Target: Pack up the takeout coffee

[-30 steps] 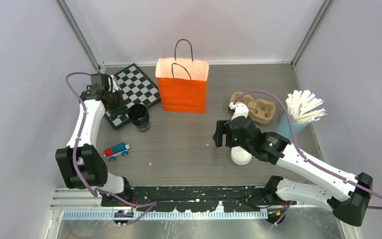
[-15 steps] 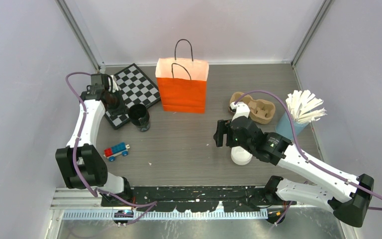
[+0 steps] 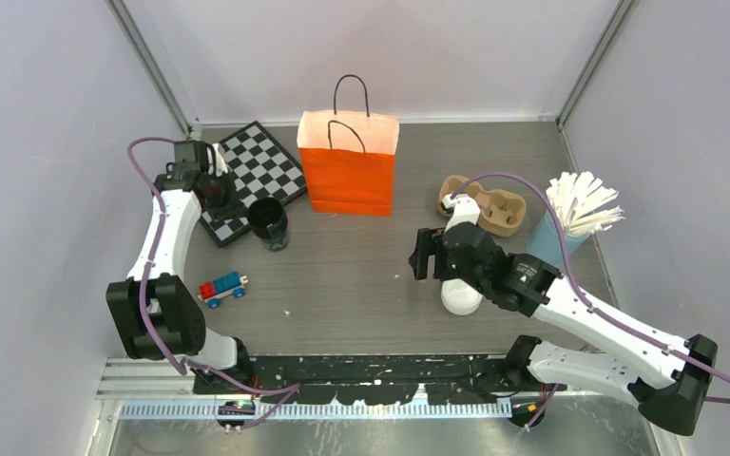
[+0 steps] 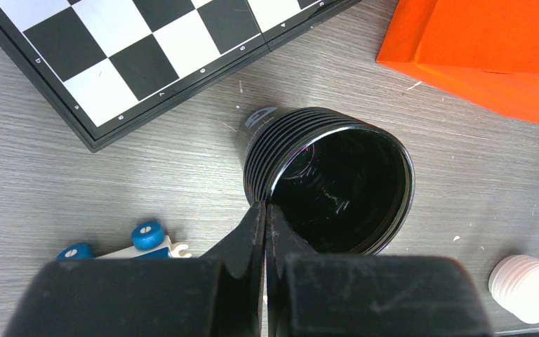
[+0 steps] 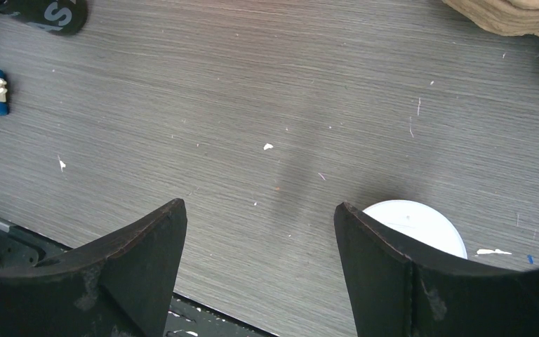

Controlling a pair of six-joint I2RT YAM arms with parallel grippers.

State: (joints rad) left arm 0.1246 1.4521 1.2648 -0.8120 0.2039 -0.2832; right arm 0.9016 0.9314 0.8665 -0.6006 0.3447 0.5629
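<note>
1. Coffee (image 3: pixel 458 300): stands upright on the worktop (image 3: pixel 342 285), right of centre and toward the near edge, partly under the right arm. The white lid faces up. The coffee is outside the bag (image 3: pixel 347 176) and well apart from it.

2. Right tool (image 5: pixel 260 207): its 2 fingers stand wide apart with nothing between them. The tool hangs over bare worktop just left of the coffee. In the right wrist view the lid shows beside the finger on the right of that view and is partly hidden by it. Contact cannot be told.

3. Left tool (image 4: pixel 265 208): its 2 fingers are pressed together and pinch the near rim of the black cup. In the left wrist view the tips line up with the near rim of the black cup (image 4: pixel 267 147).

4. Surroundings:
- The bag stands upright at far centre, mouth open, 2 handles up.
- The chessboard (image 3: pixel 257 176) lies flat to the left of the bag.
- The black cup stands open-topped just beside the chessboard's near edge.
- A toy (image 3: pixel 221 288) lies near the left arm.
- A brown carrier (image 3: pixel 494 207) and a blue cup of white sticks (image 3: pixel 580 214) sit at far right.
</note>
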